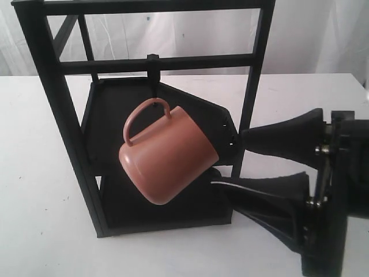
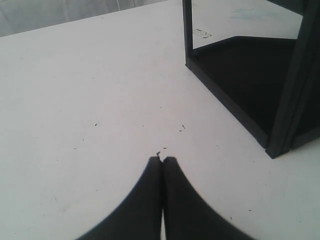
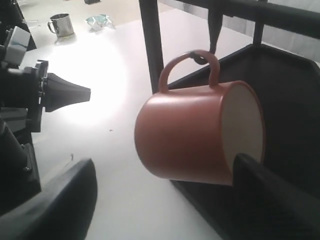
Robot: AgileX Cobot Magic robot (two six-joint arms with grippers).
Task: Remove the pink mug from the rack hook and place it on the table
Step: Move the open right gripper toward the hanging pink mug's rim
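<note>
The pink mug point(image 1: 164, 156) hangs tilted by its loop handle from the rack hook point(image 1: 153, 72), under the crossbar of the black rack point(image 1: 55, 104). It hangs above the white table point(image 1: 34, 208). My right gripper point(image 1: 229, 161) reaches in from the right, open, with its tips beside the mug's mouth. In the right wrist view the mug point(image 3: 190, 135) sits between the spread fingers point(image 3: 65, 200), cream inside showing, handle over the hook point(image 3: 215, 30). No grip shows. My left gripper point(image 2: 162, 161) is shut and empty, well above the table point(image 2: 90, 90) off to the side of the rack.
The rack's two dark shelves point(image 1: 196, 121) lie right behind and under the mug. A small metal cup point(image 3: 61, 24) and a pale wrapper point(image 3: 97, 21) stand far off on the table. The left arm's pointed tip point(image 3: 70, 92) shows in the right wrist view.
</note>
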